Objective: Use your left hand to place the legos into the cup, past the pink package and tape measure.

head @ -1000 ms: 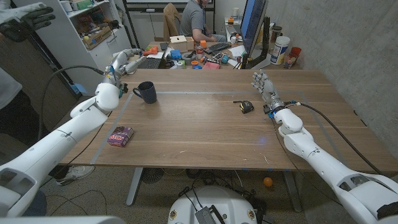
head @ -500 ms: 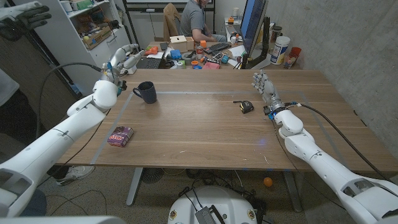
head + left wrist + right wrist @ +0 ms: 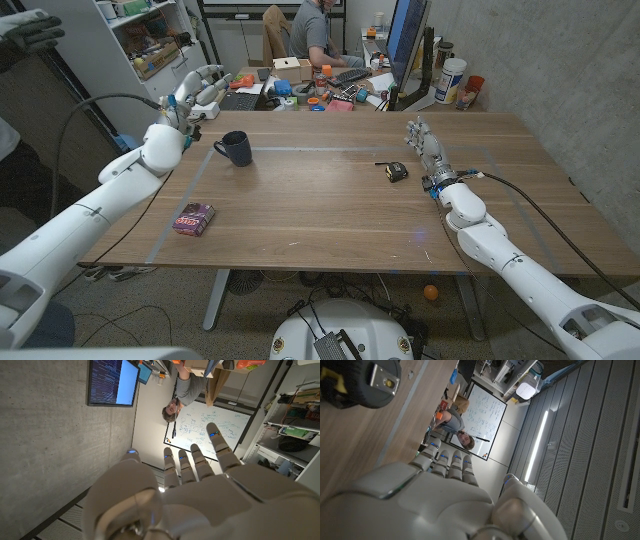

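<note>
A dark blue cup stands on the far left part of the wooden table. My left hand hangs in the air above the table's far left corner, left of the cup and apart from it, fingers spread and holding nothing. From the left wrist view the same hand shows its fingers stretched out and apart. The pink package lies near the front left. A black and yellow tape measure sits right of centre. My right hand stands beside it, fingers straight, empty.
Behind the table's far edge is a cluttered desk with a seated person and a monitor. A shelf unit stands at the far left. A person's gloved hand shows at the upper left corner.
My left hand has risen a little and opened its fingers wider near the far left corner. The right hand, cup, package and tape measure have stayed put.
</note>
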